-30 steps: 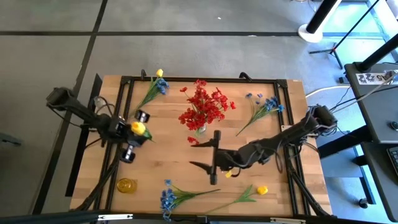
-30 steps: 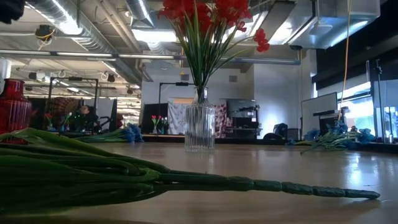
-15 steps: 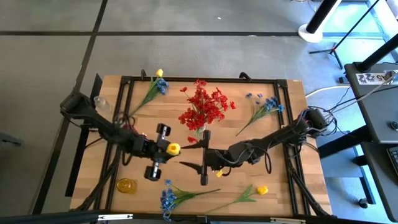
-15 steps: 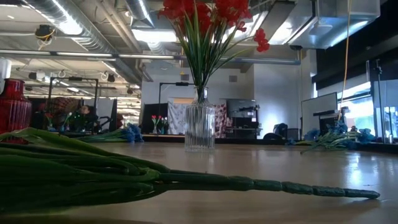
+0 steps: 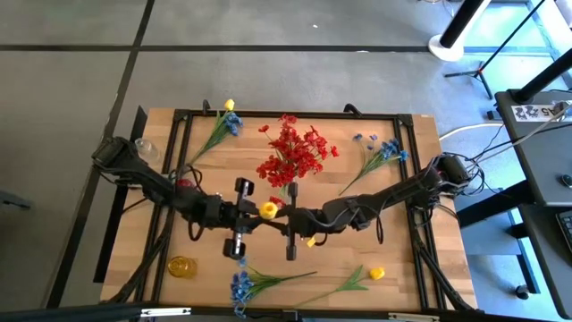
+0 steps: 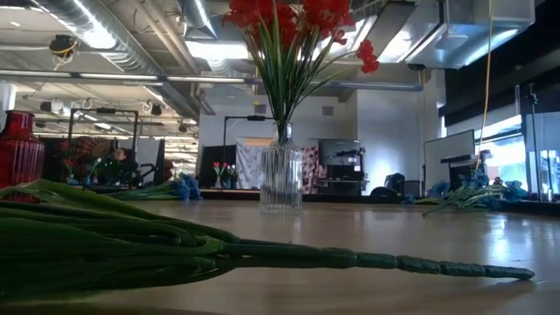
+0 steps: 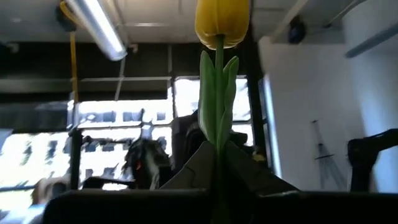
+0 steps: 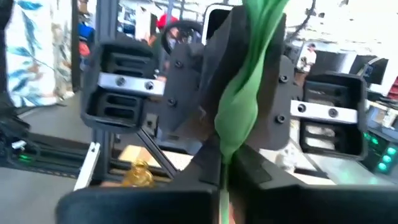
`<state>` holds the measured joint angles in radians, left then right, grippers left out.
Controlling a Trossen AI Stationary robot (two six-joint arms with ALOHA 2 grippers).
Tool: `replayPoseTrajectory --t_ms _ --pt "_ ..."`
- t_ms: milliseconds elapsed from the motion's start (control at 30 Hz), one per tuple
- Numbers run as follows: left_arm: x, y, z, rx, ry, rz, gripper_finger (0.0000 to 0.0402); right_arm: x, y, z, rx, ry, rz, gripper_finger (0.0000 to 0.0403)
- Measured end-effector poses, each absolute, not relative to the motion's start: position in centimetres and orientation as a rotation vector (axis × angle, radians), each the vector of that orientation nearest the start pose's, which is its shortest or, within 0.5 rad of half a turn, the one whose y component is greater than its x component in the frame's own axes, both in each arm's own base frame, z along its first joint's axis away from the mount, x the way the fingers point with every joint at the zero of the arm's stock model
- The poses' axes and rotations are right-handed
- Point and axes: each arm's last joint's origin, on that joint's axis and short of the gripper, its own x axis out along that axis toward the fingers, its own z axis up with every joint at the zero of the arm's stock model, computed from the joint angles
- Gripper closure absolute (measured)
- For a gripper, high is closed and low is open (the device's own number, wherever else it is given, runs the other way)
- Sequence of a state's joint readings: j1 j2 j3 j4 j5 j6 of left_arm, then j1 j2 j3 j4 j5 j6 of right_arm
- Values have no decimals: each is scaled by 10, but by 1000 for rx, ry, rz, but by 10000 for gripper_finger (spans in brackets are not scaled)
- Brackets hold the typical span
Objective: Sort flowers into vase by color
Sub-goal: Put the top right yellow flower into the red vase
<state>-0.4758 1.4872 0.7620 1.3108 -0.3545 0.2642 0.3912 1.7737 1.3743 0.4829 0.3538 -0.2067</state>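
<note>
Bright ceiling lights (image 6: 210, 48) glare overhead; right wrist view blurred, near stem (image 6: 262, 254) soft.

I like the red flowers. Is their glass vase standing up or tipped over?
Standing up. The ribbed clear glass vase sits upright on the wooden table, red flowers rising from it.

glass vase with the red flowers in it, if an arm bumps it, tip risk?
Probably yes. The ribbed clear glass vase is narrow and upright, while the red flower bunch spreads far wider than its base, so it looks top-heavy. Glass on the smooth wooden table may slide first, and would likely break if it fell.
</note>
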Motion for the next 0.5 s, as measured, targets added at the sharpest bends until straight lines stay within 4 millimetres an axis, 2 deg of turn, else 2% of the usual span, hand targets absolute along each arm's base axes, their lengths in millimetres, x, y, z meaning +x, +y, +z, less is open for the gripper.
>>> replayPoseTrajectory --t_ms 133,267,400,500 --pt "267 -133 301 40 -447 2 368 388 149 325 -165 -17 -15 390" --pt "253 -135 309 50 -334 -18 327 384 147 323 -123 71 6 397" --pt "236 -130 316 21 -206 -50 284 379 146 313 -56 206 25 397" --pt "235 -125 314 -10 -156 -48 261 378 145 308 -43 260 29 398"
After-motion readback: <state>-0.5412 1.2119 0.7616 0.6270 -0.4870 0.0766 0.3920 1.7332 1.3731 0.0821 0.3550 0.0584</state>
